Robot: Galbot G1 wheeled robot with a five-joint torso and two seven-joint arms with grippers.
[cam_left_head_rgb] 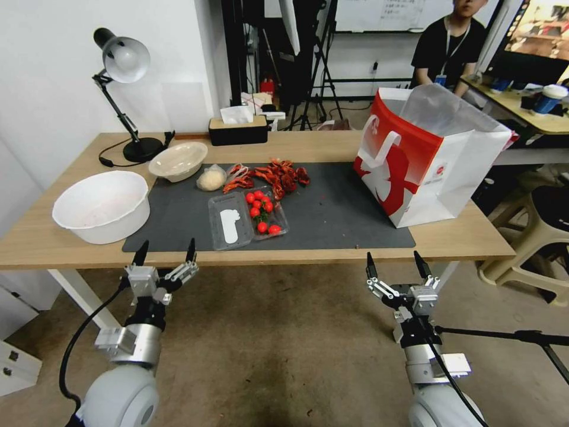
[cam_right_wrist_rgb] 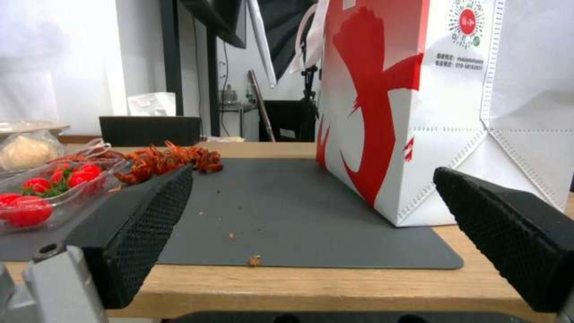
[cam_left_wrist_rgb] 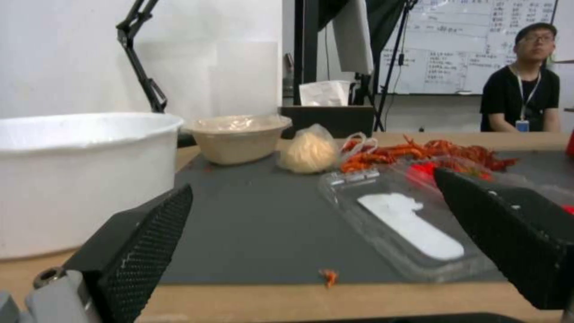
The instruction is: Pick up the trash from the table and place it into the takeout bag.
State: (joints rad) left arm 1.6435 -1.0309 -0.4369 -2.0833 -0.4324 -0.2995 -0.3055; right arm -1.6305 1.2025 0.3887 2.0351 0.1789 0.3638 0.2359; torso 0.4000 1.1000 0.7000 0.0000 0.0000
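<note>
The long light-wood tabletop (cam_left_head_rgb: 332, 145) stretches in front of me, with a dark grey mat (cam_left_head_rgb: 332, 219) covering its middle. On the right end of that mat stands the takeout bag (cam_left_head_rgb: 435, 172), red and white, upright, its mouth open and a white strap handle hanging on the side facing the mat. At the left end, partly off the mat, sits a large deep white bowl (cam_left_head_rgb: 102, 204). Behind it is a black desk lamp (cam_left_head_rgb: 124, 65), and a black tissue box (cam_left_head_rgb: 238, 130) rests near the far edge.

Of the trash, the shallow beige bowl (cam_left_head_rgb: 178, 160) sits at the mat's far left corner, and the plastic-wrapped beige lump (cam_left_head_rgb: 211, 178) lies just beside it. Next to the lump is a heap of red crayfish shells (cam_left_head_rgb: 275, 175). In front of those lies a clear tray of red tomatoes (cam_left_head_rgb: 264, 213), its lid flapped open.

My left hand (cam_left_head_rgb: 166, 252) hangs just before the tabletop's near edge, below the white bowl and the tray, fingers spread wide and holding nothing. My right hand (cam_left_head_rgb: 395, 265) hangs likewise before the near edge, below the bag, wide open and empty.
</note>
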